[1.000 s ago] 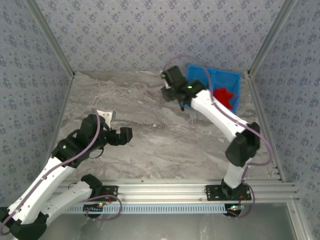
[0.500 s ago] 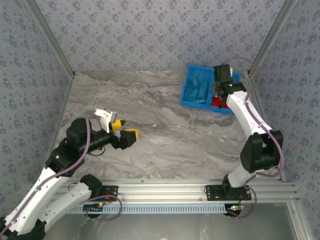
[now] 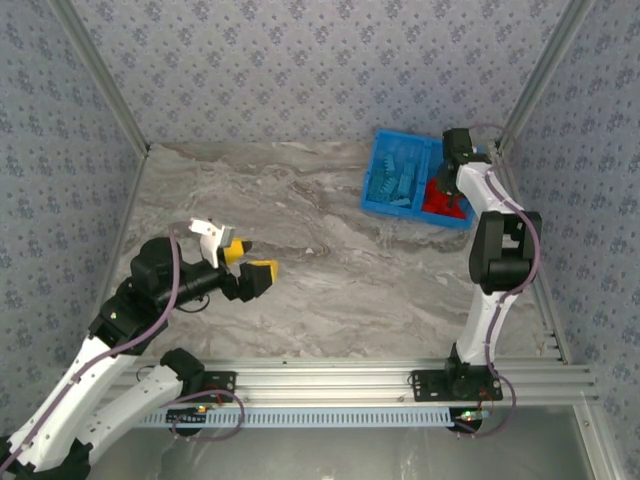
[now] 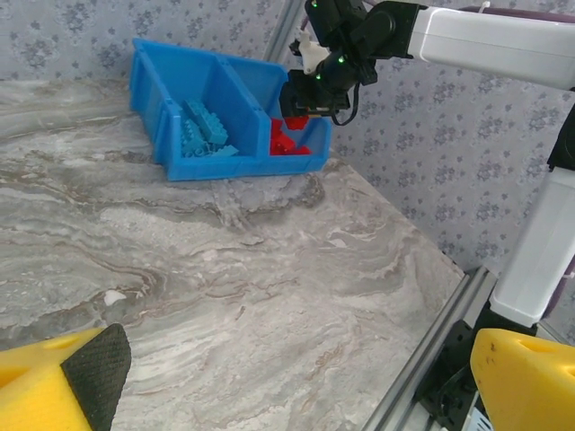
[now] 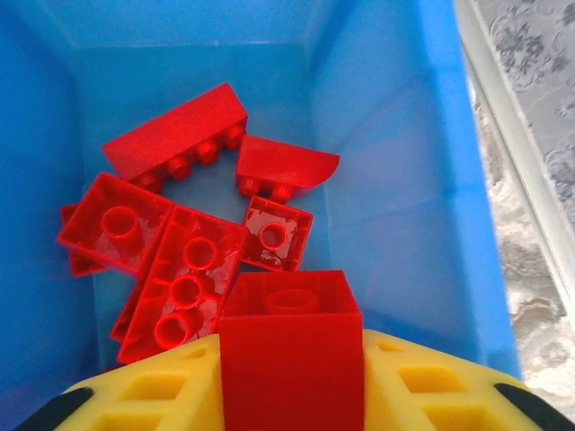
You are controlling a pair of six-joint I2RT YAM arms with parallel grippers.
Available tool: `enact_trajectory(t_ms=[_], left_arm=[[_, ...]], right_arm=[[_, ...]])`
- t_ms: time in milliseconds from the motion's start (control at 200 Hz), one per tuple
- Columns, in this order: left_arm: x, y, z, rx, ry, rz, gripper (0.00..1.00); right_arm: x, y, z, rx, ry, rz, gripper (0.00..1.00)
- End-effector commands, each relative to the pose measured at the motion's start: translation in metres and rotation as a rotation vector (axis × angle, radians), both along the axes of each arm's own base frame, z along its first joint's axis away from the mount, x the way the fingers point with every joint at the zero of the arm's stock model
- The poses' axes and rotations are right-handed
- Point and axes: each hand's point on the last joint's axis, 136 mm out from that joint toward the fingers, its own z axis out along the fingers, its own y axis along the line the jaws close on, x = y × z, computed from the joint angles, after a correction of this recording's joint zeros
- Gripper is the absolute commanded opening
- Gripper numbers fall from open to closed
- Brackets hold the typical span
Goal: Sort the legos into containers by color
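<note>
Red brick (image 5: 289, 332) sits in right claw (image 5: 289, 382), clearest wrist-side.

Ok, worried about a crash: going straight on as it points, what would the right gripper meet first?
The red brick in the right gripper would probably hit the loose red bricks on the right compartment floor; depth is unclear.

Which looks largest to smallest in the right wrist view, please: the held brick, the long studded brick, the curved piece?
1. held brick, though it is nearest the camera
2. long studded brick
3. curved piece
</note>
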Motion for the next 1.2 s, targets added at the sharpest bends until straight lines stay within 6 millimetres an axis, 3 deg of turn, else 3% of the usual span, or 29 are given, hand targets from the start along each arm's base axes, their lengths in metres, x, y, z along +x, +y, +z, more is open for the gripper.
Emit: enact_trajectory(t_ms=[0, 145, 260, 410, 535, 555, 605, 675, 760, 869, 1084, 1194], left_arm=[[0.004, 0.006, 0.000, 0.023, -0.012, 0.039, 0.99], [0.023, 0.016, -0.014, 0.062, 0.024, 0.156, 0.99], [0.062, 0.054, -0.039, 0.164, 0.063, 0.473, 0.99], [0.108, 0.100, -0.061, 0.381, -0.084, 0.793, 0.99], [0.141, 0.127, -0.080, 0.552, -0.174, 0.939, 1.00], [0.146, 0.133, -0.084, 0.573, -0.168, 0.958, 0.99], [0.158, 0.147, -0.096, 0.609, -0.146, 1.005, 0.99], [0.173, 0.163, -0.111, 0.636, -0.130, 1.055, 0.99], [0.187, 0.176, -0.129, 0.625, -0.148, 1.082, 0.99], [0.198, 0.187, -0.151, 0.597, -0.155, 1.067, 0.99], [0.208, 0.203, -0.185, 0.636, -0.159, 1.029, 0.99], [0.214, 0.211, -0.205, 0.574, -0.147, 1.006, 0.99]], right_arm=[[0.003, 0.001, 0.004, 0.025, 0.020, -0.004, 0.44], [0.001, 0.004, 0.025, 0.036, -0.021, 0.008, 0.49], [-0.008, 0.009, 0.048, 0.063, -0.071, 0.012, 0.48], [-0.038, 0.021, 0.077, 0.136, -0.208, 0.016, 0.50], [-0.073, 0.034, 0.095, 0.158, -0.354, 0.050, 0.57], [-0.082, 0.035, 0.084, 0.150, -0.348, 0.056, 0.58], [-0.097, 0.037, 0.083, 0.127, -0.392, 0.071, 0.62], [-0.108, 0.039, 0.077, 0.073, -0.446, 0.103, 0.70], [-0.119, 0.033, 0.055, 0.011, -0.451, 0.099, 0.78], [-0.119, 0.031, 0.027, -0.059, -0.476, 0.139, 0.82], [-0.099, 0.038, -0.013, -0.194, -0.513, 0.254, 0.88], [-0.098, 0.022, -0.021, -0.214, -0.499, 0.159, 0.93]])
